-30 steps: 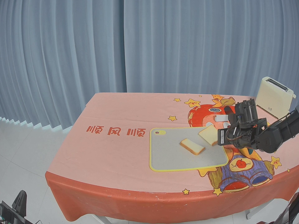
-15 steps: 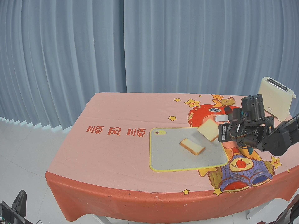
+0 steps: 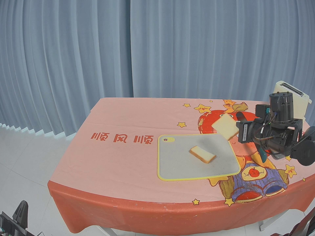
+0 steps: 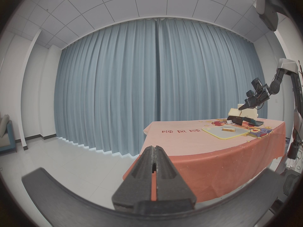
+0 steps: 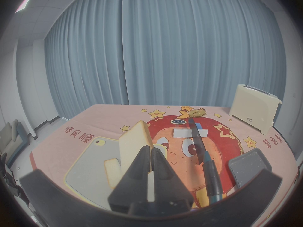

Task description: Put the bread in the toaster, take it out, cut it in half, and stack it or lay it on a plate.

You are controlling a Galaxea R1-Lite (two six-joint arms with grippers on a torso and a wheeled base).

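Bread slice (image 3: pixel 225 126), lower edge hidden, sits clamped in right pincer (image 5: pixel 149 152).

- The right arm (image 3: pixel 303 145) comes in at the right edge of the head view, at mid height, its dark forearm lying roughly level and aimed toward frame left.
- Its wrist (image 3: pixel 281 105) has a dark cylindrical housing standing upright on top.
- The right end effector (image 3: pixel 237 130) points toward frame left, right of centre. Its fingers are clamped on the lower right edge of a bread slice (image 3: pixel 225 126), held tilted and clear above the bench (image 3: pixel 131 167).
- In the right wrist view, its two dark fingers (image 5: pixel 140 164) taper to a narrow gap.
- The left end effector (image 4: pixel 153 152) sits low and well apart from the bench, its fingers pressed together along an orange seam.
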